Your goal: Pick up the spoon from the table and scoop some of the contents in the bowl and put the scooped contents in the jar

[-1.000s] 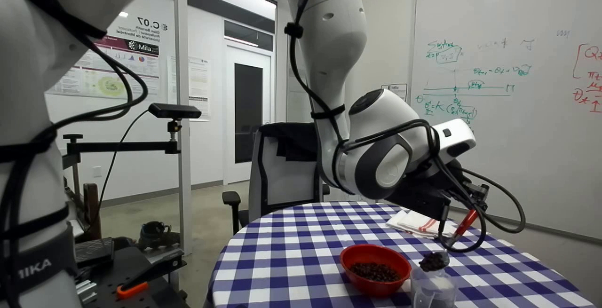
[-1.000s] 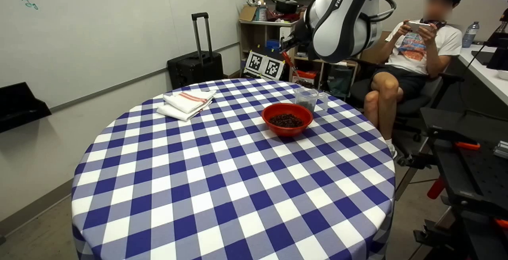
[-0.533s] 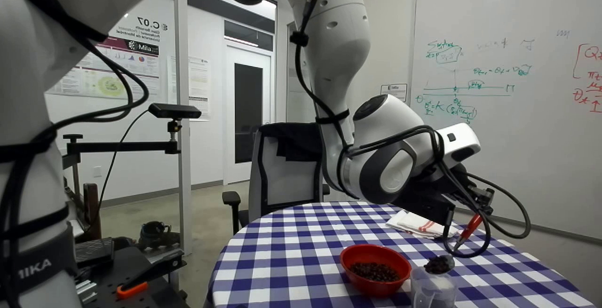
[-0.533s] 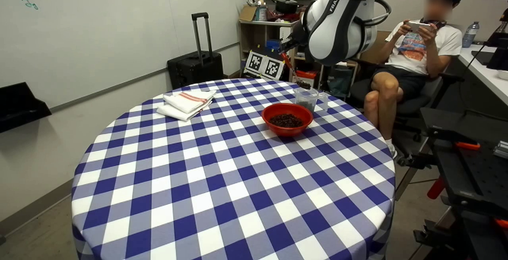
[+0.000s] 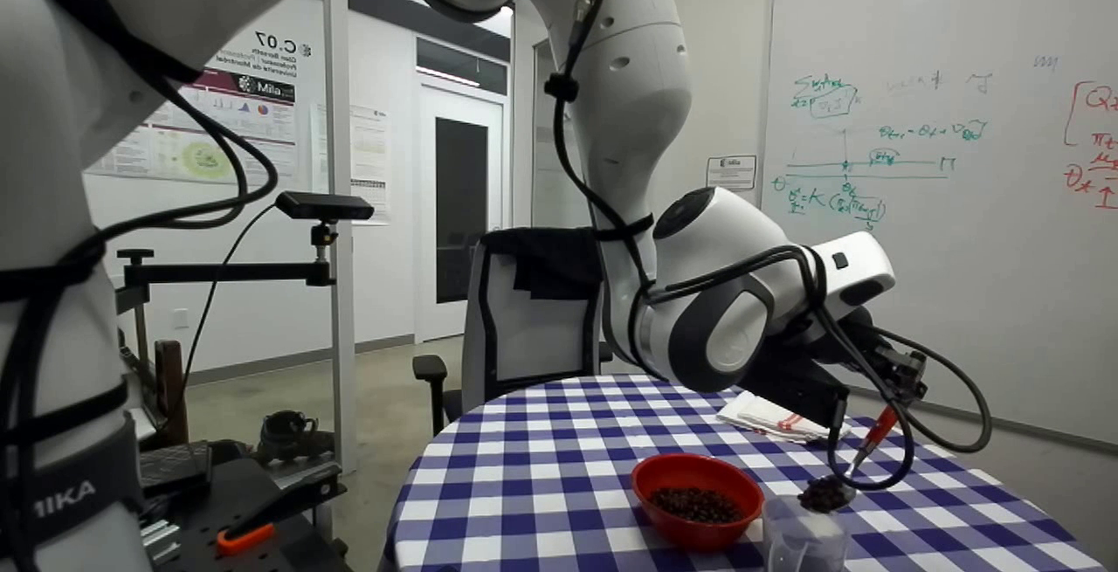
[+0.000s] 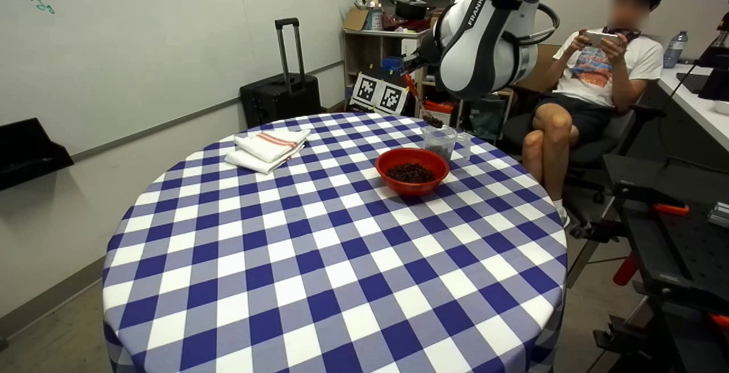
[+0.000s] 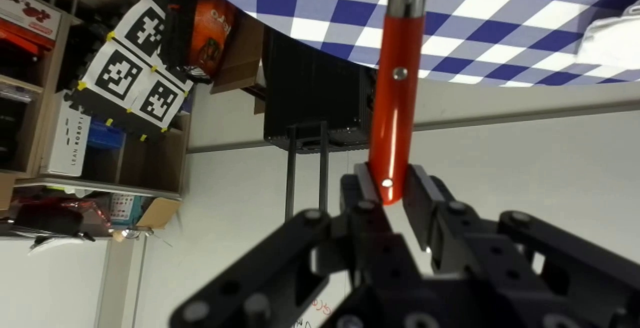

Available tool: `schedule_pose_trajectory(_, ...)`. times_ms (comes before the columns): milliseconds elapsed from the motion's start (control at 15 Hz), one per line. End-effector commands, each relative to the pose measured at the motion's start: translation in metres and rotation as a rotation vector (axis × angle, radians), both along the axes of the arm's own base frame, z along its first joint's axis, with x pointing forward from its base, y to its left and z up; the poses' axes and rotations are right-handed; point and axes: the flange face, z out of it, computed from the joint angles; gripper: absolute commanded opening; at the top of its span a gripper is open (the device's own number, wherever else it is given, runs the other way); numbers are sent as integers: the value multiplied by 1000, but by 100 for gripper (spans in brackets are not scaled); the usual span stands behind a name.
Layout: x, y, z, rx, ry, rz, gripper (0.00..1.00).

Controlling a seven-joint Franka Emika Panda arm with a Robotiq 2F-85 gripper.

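In the wrist view my gripper is shut on the end of the spoon's red handle; the scoop end is beyond that picture. An exterior view has the spoon slanting down from my gripper, its tip heaped with dark pieces at the mouth of the clear jar. Whether spoon and rim touch, I cannot tell. Dark matter shows low inside the jar. Beside it, the red bowl holds many small dark pieces. Both stand on the checked table.
A folded white cloth with red stripes lies on the table, away from bowl and jar. An office chair stands at the table's edge. A seated person is behind the jar, beyond the table. Cables loop around the wrist.
My arm has carried the loaded spoon slightly sideways at the jar's mouth. Bowl, jar and cloth have stayed put.
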Motion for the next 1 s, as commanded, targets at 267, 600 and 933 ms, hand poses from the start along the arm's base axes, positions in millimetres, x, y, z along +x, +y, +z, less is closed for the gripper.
schedule_pose_trajectory(267, -7, 1, 1, -22, -75, -37, 5)
schedule_pose_trajectory(600, -14, 6, 1, -37, -108, -45, 5)
schedule_pose_trajectory(933, -22, 14, 6, -43, -158, -44, 5)
